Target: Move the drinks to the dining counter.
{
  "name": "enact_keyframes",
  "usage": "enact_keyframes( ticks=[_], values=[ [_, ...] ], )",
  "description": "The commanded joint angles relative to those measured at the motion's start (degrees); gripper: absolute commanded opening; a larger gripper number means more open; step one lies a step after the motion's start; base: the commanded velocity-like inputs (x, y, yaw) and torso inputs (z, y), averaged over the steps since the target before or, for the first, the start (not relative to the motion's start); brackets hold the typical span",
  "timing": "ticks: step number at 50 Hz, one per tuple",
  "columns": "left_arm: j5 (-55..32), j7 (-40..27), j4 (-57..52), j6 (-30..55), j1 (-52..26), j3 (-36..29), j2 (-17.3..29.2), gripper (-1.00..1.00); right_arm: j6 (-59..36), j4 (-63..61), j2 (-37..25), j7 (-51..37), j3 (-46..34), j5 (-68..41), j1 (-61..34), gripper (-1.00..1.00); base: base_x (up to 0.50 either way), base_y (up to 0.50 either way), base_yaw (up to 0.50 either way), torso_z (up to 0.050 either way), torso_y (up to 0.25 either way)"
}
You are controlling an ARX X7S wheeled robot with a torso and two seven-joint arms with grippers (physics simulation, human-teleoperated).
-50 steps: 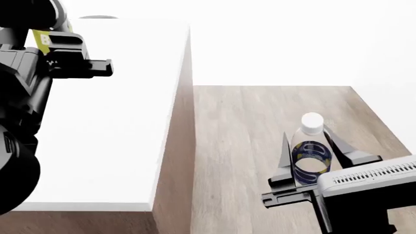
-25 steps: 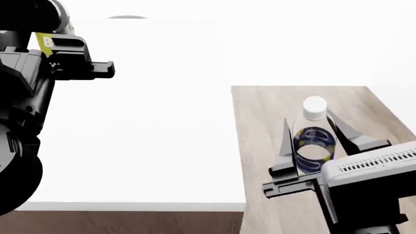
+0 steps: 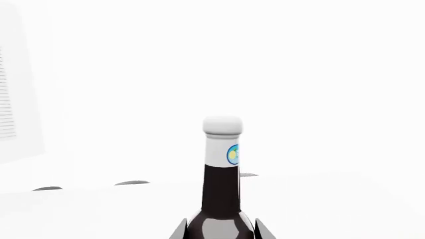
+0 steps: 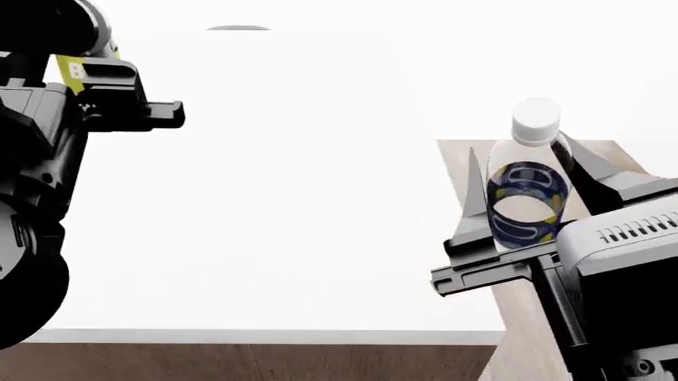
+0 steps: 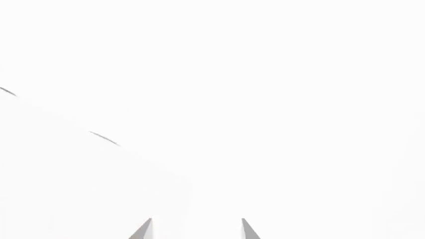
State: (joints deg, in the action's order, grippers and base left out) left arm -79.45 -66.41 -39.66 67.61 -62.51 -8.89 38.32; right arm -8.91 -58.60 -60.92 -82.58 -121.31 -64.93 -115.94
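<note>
1. The right end effector [image 4: 516, 208] is clamped on the clear plastic bottle with a blue label and white cap [image 4: 523, 190], holding it upright just beyond the right edge of the wide plain white bench top [image 4: 265, 198], over the pale wood-plank floor [image 4: 525, 349].
2. The left end effector [image 3: 221, 230] grips the small dark glass bottle with a white-wrapped neck [image 3: 222, 179] low on its body, its fingers snug against the glass. In the head view this bottle is mostly hidden behind the arm; only a scrap of yellow-green label [image 4: 75, 70] shows, above the bench's far left part.
3. By my reading the step in hand is the carry: both drinks are lifted but neither stands on the bench yet.
4. The next move calls for swinging the clear bottle leftward until its base is above the slab, then lowering each drink and letting go.
5. A small grey rounded shape [image 4: 237, 28] sits at the bench's far edge, well away from either bottle.
6. The brown wood-grain front panel [image 4: 212, 362] shows along the near edge. The tall cream bottle is not in view.
</note>
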Motion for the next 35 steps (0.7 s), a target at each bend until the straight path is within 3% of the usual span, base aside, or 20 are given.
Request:
enact_keyframes(
  ticks=[1,19,23,35],
  values=[
    [0.3,0.0,0.0,-0.7,0.2,-0.1,0.0,-1.00,4.0,0.9,1.6,-0.5,-4.1,-0.4,-6.3,-1.00,0.00,0.00,0.00,0.000,0.000],
    [1.0,2.3,2.9,0.0,0.8,-2.3,0.5,-1.00,7.4,5.5,5.4,5.2,-1.6,-0.5,-4.7,-1.00,0.00,0.00,0.00,0.000,0.001],
    [5.6,6.9,5.8,-2.1,3.6,-3.3,1.2,-1.00,7.5,6.7,6.3,6.9,-1.0,-1.2,-5.1,-1.00,0.00,0.00,0.00,0.000,0.000],
    [10.3,11.6,6.4,-7.8,11.8,-2.3,2.9,-1.00,9.2,10.8,8.0,10.6,-0.5,-1.0,-2.4,-1.00,0.00,0.00,0.00,0.001,0.001]
  ],
)
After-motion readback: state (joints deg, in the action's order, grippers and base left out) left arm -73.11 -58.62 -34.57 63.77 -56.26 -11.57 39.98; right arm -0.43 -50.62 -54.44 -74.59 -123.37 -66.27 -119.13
